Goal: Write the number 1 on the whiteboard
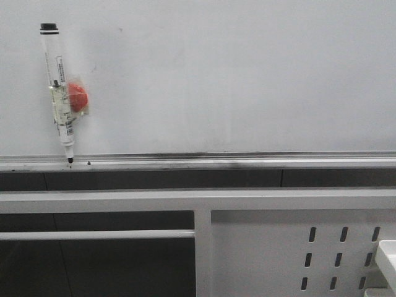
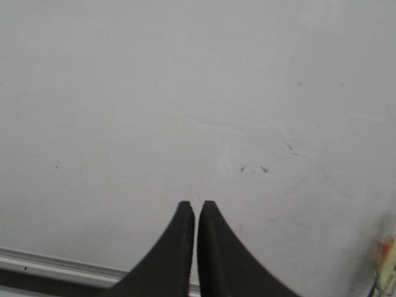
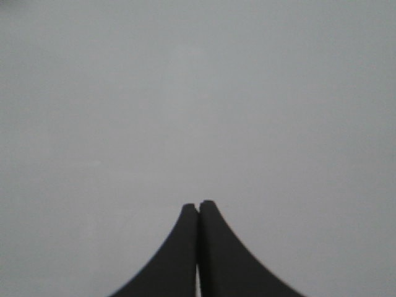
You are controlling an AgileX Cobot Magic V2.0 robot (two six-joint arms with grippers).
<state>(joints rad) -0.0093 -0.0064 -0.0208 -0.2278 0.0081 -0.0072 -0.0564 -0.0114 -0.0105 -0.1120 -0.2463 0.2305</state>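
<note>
Whiteboard (image 1: 235, 80): glossy white, silver tray rail (image 1: 247, 162) along its lower edge, no number 1 stroke visible on it. Marker (image 1: 59, 93): clear-bodied, black cap up, tip down touching the rail, leaning on the whiteboard's left part, red object (image 1: 78, 98) stuck beside it. Left gripper (image 2: 195, 207): pressed together, empty, facing the whiteboard. Right gripper (image 3: 198, 207): pressed together, empty, facing the whiteboard. White frame (image 1: 278, 247): below the whiteboard, slotted holes
</note>
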